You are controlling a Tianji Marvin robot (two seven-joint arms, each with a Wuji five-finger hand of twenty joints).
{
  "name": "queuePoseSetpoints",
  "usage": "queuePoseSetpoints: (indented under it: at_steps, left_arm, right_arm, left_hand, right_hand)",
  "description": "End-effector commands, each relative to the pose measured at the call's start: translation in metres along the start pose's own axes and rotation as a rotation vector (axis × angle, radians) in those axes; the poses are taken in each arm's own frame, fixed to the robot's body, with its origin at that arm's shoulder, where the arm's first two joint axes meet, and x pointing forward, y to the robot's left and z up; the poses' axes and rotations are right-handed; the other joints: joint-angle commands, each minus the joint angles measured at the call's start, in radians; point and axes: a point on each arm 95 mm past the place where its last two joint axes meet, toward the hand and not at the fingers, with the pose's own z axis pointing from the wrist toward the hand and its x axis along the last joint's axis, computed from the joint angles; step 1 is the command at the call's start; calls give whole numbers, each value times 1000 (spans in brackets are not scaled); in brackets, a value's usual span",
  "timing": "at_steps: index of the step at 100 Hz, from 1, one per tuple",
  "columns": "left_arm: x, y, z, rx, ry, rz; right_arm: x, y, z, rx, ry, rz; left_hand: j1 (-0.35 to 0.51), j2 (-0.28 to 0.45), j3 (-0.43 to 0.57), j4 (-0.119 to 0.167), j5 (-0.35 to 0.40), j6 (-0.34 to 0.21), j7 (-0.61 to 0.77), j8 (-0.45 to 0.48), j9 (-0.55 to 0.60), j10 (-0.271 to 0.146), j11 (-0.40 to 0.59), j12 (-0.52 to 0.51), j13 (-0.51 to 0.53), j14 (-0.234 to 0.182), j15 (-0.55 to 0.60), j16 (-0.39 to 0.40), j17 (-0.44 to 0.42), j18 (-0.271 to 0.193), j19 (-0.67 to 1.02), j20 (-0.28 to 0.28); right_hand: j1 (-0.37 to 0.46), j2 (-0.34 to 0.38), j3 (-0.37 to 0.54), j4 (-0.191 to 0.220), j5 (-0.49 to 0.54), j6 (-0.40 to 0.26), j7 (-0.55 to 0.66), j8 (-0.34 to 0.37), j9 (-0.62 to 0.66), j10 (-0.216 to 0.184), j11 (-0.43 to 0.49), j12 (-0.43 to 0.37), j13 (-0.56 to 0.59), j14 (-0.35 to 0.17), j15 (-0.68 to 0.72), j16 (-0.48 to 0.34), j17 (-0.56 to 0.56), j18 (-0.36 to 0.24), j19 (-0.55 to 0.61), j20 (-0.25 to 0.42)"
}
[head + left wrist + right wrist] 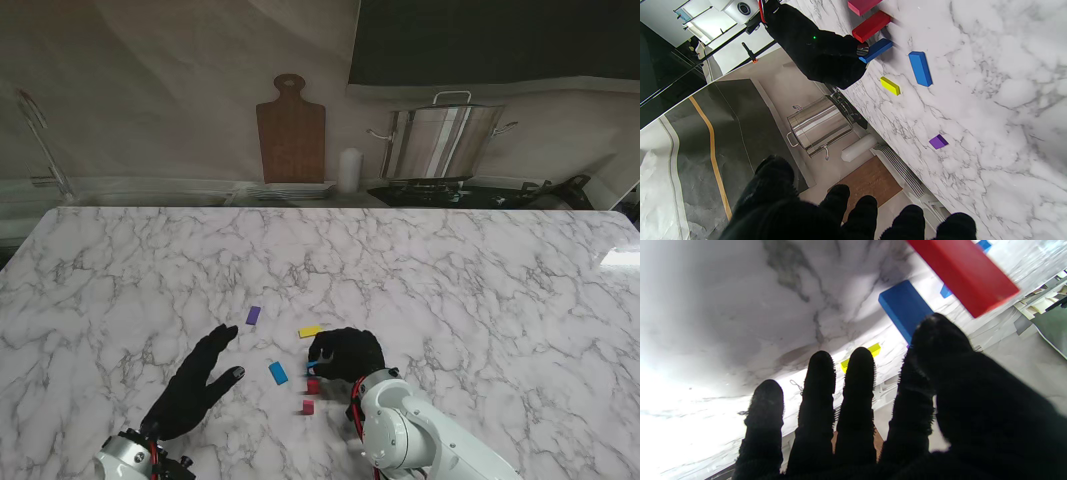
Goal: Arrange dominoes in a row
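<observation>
Near the marble table's [480, 260] near edge, a dark blue domino [876, 50] is pinched by the right hand [345, 352] beside two upright red dominoes [313, 386] (a row's start); the left hand [197, 380] is spread, empty.

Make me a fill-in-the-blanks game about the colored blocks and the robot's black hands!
1. The domino farthest from me on the marble table is colored ____.
2. The right hand pinches a dark ____ domino.
3. The left hand holds ____.
4. The light blue domino lies flat between the two ____.

Missing words: purple; blue; nothing; hands
</observation>
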Motion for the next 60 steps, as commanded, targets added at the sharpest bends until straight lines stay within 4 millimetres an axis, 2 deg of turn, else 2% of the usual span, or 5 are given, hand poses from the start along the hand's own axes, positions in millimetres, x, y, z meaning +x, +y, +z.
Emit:
queuePoseSetpoints:
  at_steps: [1,60]
  left_arm:
    - [1,3,-1,-15,1,-4]
    - [1,2,-1,-13,2,-4]
  right_arm:
    - [-3,-3,-1,12,-10,-7]
    - [-3,-3,-1,18,-7,-16]
  left_hand:
    - [24,-6,-5,30,-27,7,-15,-15,-15,-10,-7,-10,-12,-23,-2,8,0,-27,1,13]
    - [24,-6,-5,30,-27,7,-15,-14,-15,-10,-7,-10,-12,-24,-2,8,0,-27,1,13]
  right_hand:
    - [3,23,8,12,13,-88,42,39,-31,-2,15,9,-18,-8,-7,4,-16,-29,-3,21]
    - [-1,10,8,14,-111,-70,-5,32,-66,-7,17,3,-36,-13,-13,4,-24,-35,-9,22]
